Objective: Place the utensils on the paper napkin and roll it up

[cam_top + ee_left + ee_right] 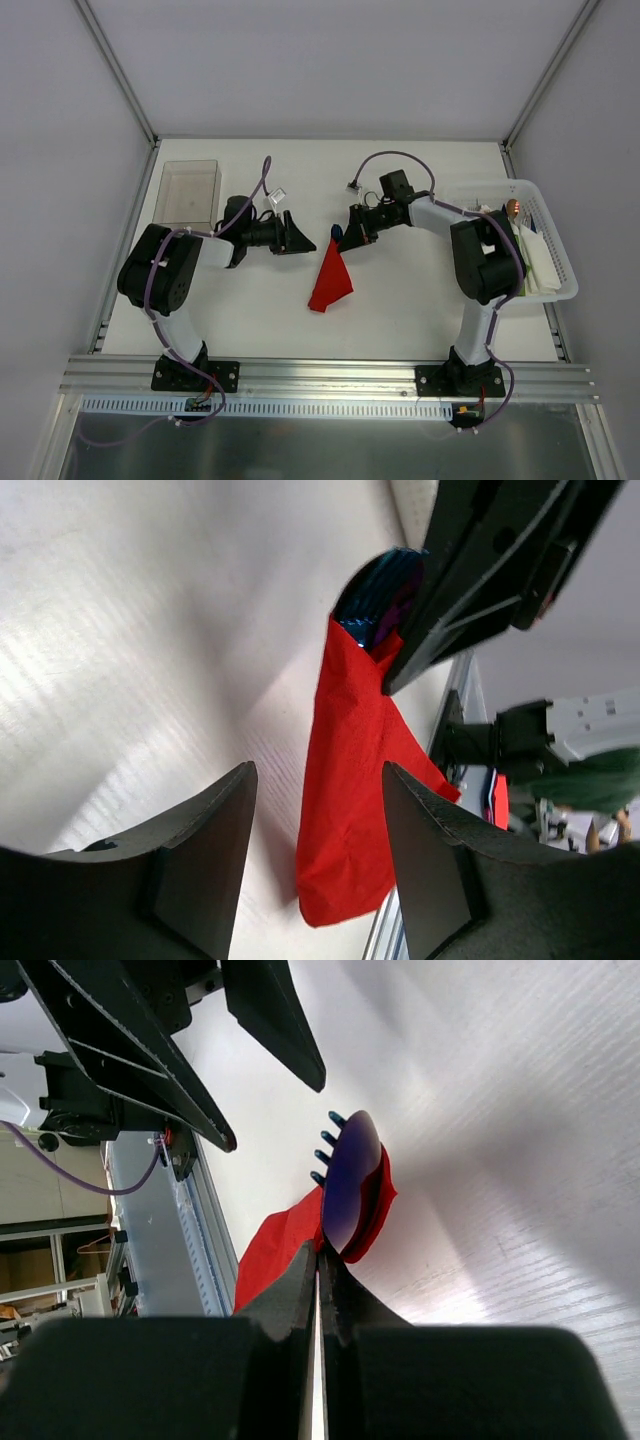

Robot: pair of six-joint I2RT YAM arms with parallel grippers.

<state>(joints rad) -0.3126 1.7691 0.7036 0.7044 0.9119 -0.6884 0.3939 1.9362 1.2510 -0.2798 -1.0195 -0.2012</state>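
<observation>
The paper napkin (330,280) is a red, loosely folded sheet hanging down to the table, wrapped around the utensils at its top. The utensils' blue-purple heads (336,232) stick out above it; the right wrist view shows a spoon bowl (350,1185) and fork tines (328,1150). My right gripper (352,238) is shut on the utensils and the napkin's top (270,1250). My left gripper (300,238) is open and empty just left of the bundle. In its wrist view the napkin (350,780) hangs beyond its fingers (215,840), apart from them.
A clear plastic box (190,192) stands at the back left. A white basket (540,250) at the right holds white napkins and a copper-headed utensil (513,208). A metal rail (320,375) runs along the near edge.
</observation>
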